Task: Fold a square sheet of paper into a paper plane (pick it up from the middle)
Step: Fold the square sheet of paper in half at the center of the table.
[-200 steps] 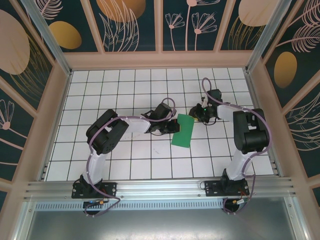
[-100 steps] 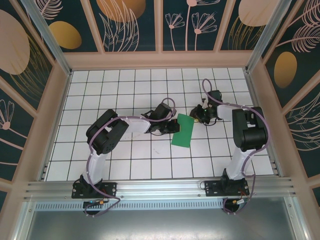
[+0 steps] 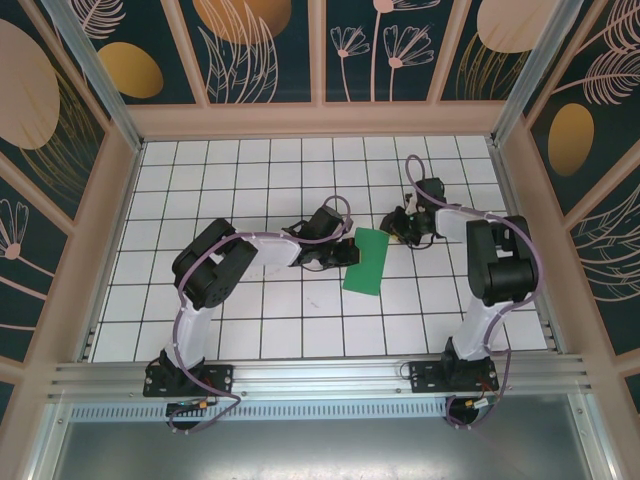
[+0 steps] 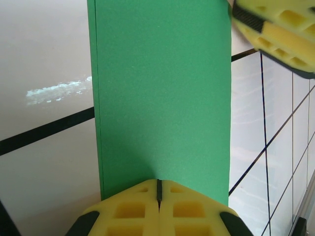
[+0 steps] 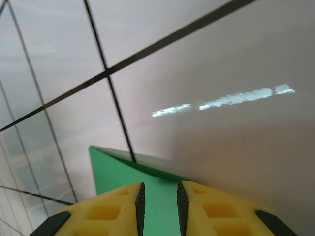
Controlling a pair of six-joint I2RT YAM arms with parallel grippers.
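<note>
- Near the middle of the white tiled tabletop (image 3: 250,170) we see the green sheet of paper (image 3: 366,260), folded to a narrow rectangle and lying flat between the two arms.
- Our left hand (image 3: 348,255) sits at the sheet's left side. Its yellow pads (image 4: 128,211) are pressed together at the edge of the paper (image 4: 162,98), with the sheet between them.
- Our right hand (image 3: 393,228) sits low at the sheet's far right corner. Its pads (image 5: 216,206) stand a narrow slit apart, green paper (image 5: 118,169) shows past the gap, and they clamp nothing.
</note>
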